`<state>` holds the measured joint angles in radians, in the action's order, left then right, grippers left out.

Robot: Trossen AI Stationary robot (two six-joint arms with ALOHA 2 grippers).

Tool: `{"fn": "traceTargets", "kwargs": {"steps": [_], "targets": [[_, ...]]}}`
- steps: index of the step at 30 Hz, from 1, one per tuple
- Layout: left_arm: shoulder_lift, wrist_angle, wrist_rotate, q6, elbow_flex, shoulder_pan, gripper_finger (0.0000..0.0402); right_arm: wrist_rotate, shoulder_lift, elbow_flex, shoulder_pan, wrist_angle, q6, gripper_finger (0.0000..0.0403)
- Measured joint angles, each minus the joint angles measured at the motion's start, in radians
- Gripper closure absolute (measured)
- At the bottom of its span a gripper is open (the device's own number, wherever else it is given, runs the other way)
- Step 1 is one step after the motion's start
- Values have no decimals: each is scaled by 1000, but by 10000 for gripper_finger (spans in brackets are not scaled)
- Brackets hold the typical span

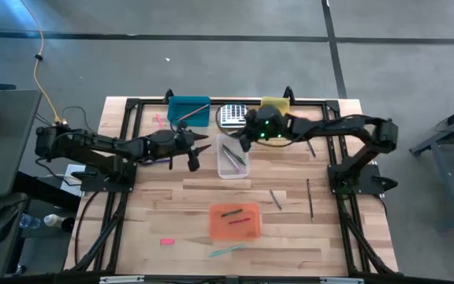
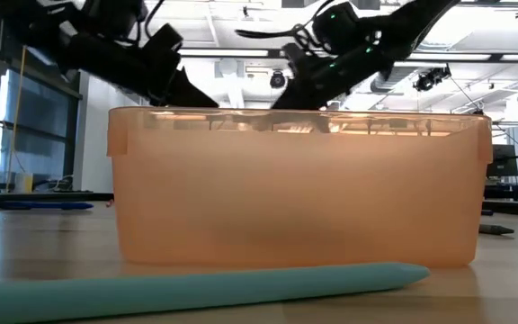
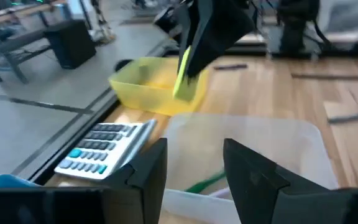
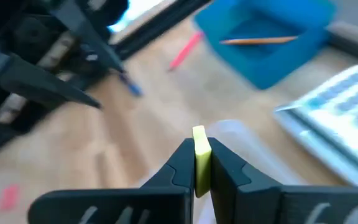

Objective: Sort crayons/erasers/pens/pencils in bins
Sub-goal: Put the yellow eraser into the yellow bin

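My right gripper (image 4: 199, 163) is shut on a yellow-green eraser (image 3: 183, 76) and hangs over the clear bin (image 1: 232, 160), which holds a green pen (image 3: 205, 182). Just left of that bin my left gripper (image 3: 194, 177) stands open with nothing between its fingers, pointing at the right gripper (image 1: 243, 140). At the far edge the teal bin (image 1: 189, 110) holds a tan pencil (image 4: 260, 40), with the yellow bin (image 3: 151, 87) further right. The orange bin (image 1: 235, 221) near the front holds crayons. My right gripper pinches the yellow-green eraser by its flat sides (image 4: 201, 155) between the two fingers. One end of the eraser (image 4: 198, 133) sticks out past the fingertips. The fingers slant down from the table's right, and the eraser is lifted clear above the clear bin.
A calculator (image 1: 231, 116) lies between the teal and yellow bins. Loose pencils (image 1: 309, 197) lie on the right half of the table, a pink pencil (image 1: 160, 120) left of the teal bin. A pink eraser (image 1: 166, 241) and pens (image 1: 227, 250) lie near the front edge.
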<state>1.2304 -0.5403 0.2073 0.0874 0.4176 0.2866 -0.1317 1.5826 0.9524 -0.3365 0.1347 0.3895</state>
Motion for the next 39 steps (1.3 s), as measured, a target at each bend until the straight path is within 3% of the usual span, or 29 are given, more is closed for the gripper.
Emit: {"fn": "traceTargets", "kwargs": {"steps": [5,10,19,27,36,39], "targets": [[-8,-151,-49,-42,-71,61,272,191,-106,0,-78,-231,-147,391],[-8,-235,-107,-90,-110,119,290,394,-109,0,-173,-389,-266,391],[-8,-236,-132,-95,-110,160,320,403,27,0,-306,-400,-414,391],[-7,-235,-150,-95,-110,182,331,403,89,0,-347,-401,-415,386],[-7,-222,-163,-84,-110,185,335,430,83,85,-350,-541,-364,290],[-6,-215,-163,-84,-110,185,335,444,83,133,-364,-605,-338,282]]}}
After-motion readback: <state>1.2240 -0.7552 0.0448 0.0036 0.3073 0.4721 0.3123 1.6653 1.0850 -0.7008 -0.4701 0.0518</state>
